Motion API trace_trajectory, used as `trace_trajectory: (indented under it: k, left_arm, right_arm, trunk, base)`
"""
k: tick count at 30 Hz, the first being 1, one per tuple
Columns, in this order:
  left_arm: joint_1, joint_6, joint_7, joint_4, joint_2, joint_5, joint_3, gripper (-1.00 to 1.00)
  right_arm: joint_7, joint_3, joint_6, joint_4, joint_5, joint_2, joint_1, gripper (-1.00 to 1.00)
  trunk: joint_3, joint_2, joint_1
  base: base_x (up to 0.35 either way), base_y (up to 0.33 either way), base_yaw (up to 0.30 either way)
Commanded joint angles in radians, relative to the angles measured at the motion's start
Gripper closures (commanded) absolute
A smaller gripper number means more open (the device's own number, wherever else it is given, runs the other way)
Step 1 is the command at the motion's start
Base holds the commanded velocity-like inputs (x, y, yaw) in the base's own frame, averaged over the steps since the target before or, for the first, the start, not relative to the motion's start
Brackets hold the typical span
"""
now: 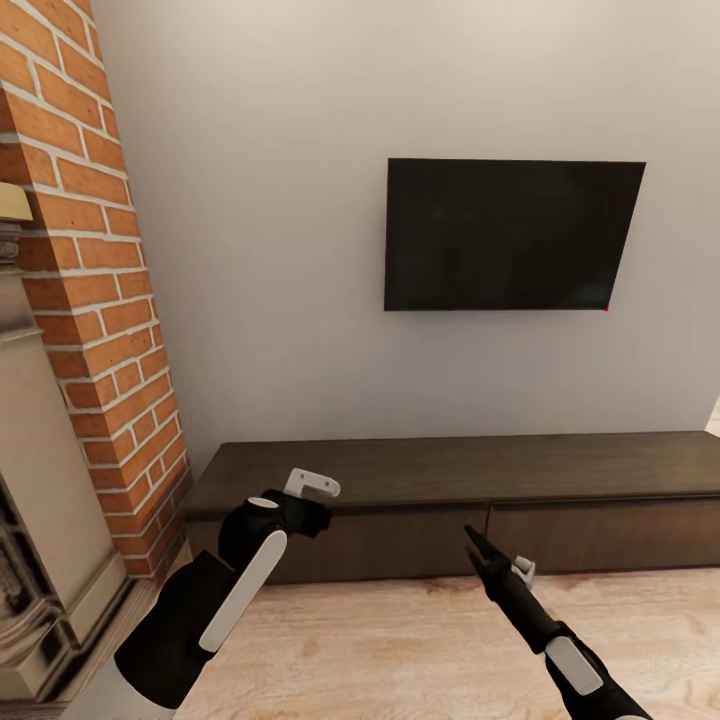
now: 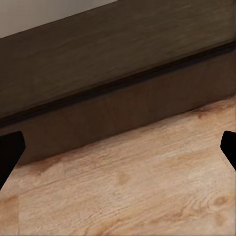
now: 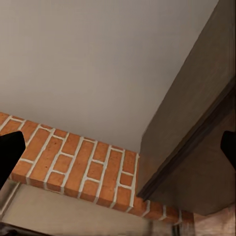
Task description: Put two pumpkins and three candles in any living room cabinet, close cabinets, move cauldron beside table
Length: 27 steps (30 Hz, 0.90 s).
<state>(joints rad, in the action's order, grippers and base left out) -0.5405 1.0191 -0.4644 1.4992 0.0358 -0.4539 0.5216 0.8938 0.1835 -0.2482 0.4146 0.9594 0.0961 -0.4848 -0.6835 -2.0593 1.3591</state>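
The long, low, dark brown cabinet point(image 1: 450, 470) stands against the white wall, and both flat drawer fronts in sight are shut. My left gripper point(image 1: 316, 520) hovers close to the left drawer front point(image 1: 400, 545), above the floor; in the left wrist view its fingers point(image 2: 11, 147) stand wide apart, open and empty. My right gripper point(image 1: 478, 548) hangs low before the seam between the two drawer fronts, also open and empty, with its fingertips point(image 3: 10, 152) far apart. The pumpkins, candles, cauldron and table are out of view.
A black TV point(image 1: 512, 235) hangs on the wall above the cabinet. A red brick chimney point(image 1: 95, 330) and a grey fireplace surround point(image 1: 40, 560) fill the left side. Pale wood floor point(image 1: 420, 650) stretches in front of the cabinet.
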Motion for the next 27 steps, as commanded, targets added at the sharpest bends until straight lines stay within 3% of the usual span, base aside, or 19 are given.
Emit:
trace_trajectory:
  k: [1, 18, 23, 26, 27]
  left_arm:
    - [-0.001, 0.002, -0.01, 0.001, 0.001, -0.01, 0.002, -1.0]
    - [-0.001, 0.002, -0.011, 0.001, 0.001, -0.01, 0.002, -1.0]
    - [0.008, -0.021, -0.013, 0.0, -0.009, -0.003, 0.001, -1.0]
    - [0.009, -0.024, -0.013, 0.0, -0.009, -0.003, 0.001, -1.0]
    - [0.009, -0.025, -0.013, 0.0, -0.009, -0.004, 0.0, -1.0]
  right_arm:
    - [0.003, 0.001, -0.01, -0.006, 0.006, 0.0, -0.001, -1.0]
    - [0.002, 0.001, -0.01, -0.007, 0.007, -0.001, -0.001, -1.0]
    - [-0.026, 0.001, -0.006, 0.012, 0.01, 0.026, 0.028, -1.0]
    - [-0.031, 0.0, -0.003, 0.015, 0.01, 0.027, 0.045, -1.0]
    - [-0.033, 0.0, -0.002, 0.015, 0.01, 0.026, 0.131, -1.0]
  trunk:
    - [-0.001, -0.001, 0.0]
    - [-0.001, -0.001, 0.0]
    - [-0.001, -0.001, 0.0]
    - [-0.001, -0.001, 0.0]
    - [-0.001, -0.001, 0.0]
  base:
    - [0.0, 0.0, 0.0]
    - [-0.001, 0.0, 0.0]
    - [-0.139, 0.0, 0.0]
    - [-0.061, 0.0, 0.0]
    - [-0.034, 0.0, 0.0]
